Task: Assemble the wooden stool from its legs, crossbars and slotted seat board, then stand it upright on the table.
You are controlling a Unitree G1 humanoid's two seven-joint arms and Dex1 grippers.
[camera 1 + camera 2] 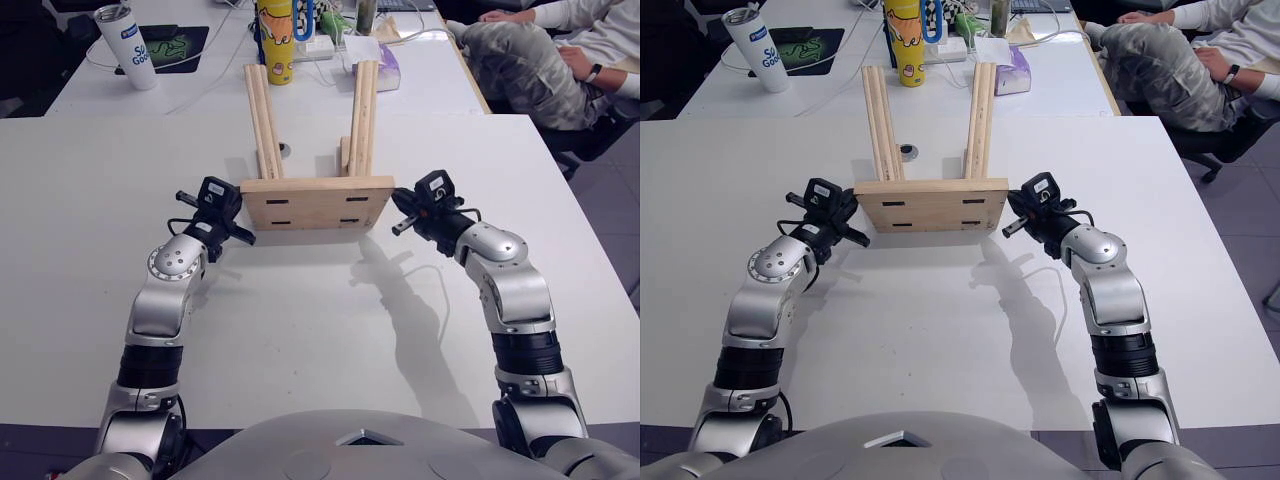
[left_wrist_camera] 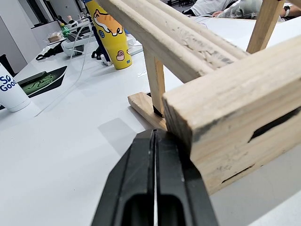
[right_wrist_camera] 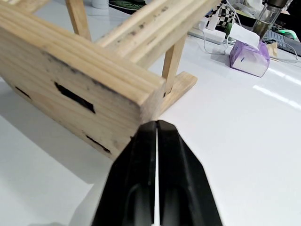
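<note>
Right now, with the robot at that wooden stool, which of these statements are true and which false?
1. The stool lies on its side, its legs pointing away from the robot. True.
2. The left gripper has its fingers spread wide. False: they are shut, with the tips against a corner of the slotted seat board.
3. The two grippers sit at opposite ends of the seat board. True: the right gripper, also shut, is at the other end.
4. The yellow tumbler stands on the seat board. False: it stands on the far table, beyond the legs.
5. The board's face toward the robot shows slots. True.
</note>
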